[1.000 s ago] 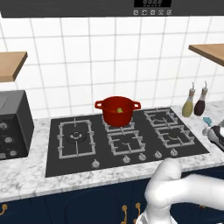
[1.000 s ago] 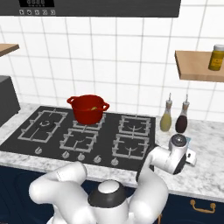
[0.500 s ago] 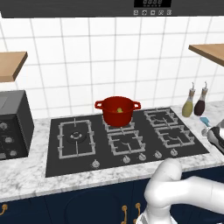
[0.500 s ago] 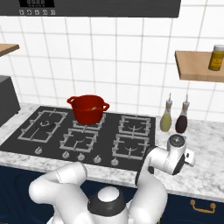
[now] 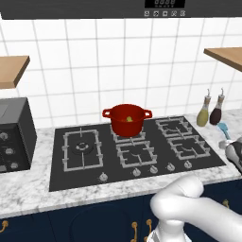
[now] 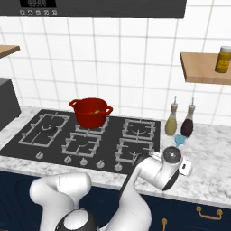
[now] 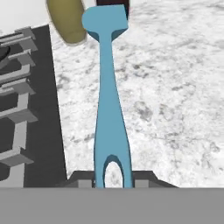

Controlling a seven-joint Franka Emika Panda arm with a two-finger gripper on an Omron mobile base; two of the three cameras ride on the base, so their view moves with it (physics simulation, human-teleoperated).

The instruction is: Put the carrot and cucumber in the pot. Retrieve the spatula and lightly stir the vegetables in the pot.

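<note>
The light-blue spatula [image 7: 107, 87] is held above the marble counter right of the hob, its blade toward two bottles. It also shows as the spatula [image 5: 223, 127] and the spatula [image 6: 180, 140] in the two base views. My gripper [image 7: 113, 181] is low over the looped end of its handle. Both dark fingertips [image 7: 82, 180] press against the handle's sides, so it is shut on it. The red pot [image 5: 127, 120] stands on a rear burner, far to the left of the hand. A yellow-green cucumber [image 5: 128, 119] piece lies inside it. The carrot is hidden.
An olive bottle [image 6: 171, 122] and a dark bottle [image 6: 187, 124] stand just beyond the spatula blade. The black hob [image 5: 142, 151] fills the middle of the counter. A dark appliance [image 5: 14, 134] sits far left. A wooden shelf [image 6: 205, 67] with a jar hangs at upper right.
The jaws have narrowed onto the spatula handle. The hand has shifted left and toward the front, and the pot and bottles stayed put.
</note>
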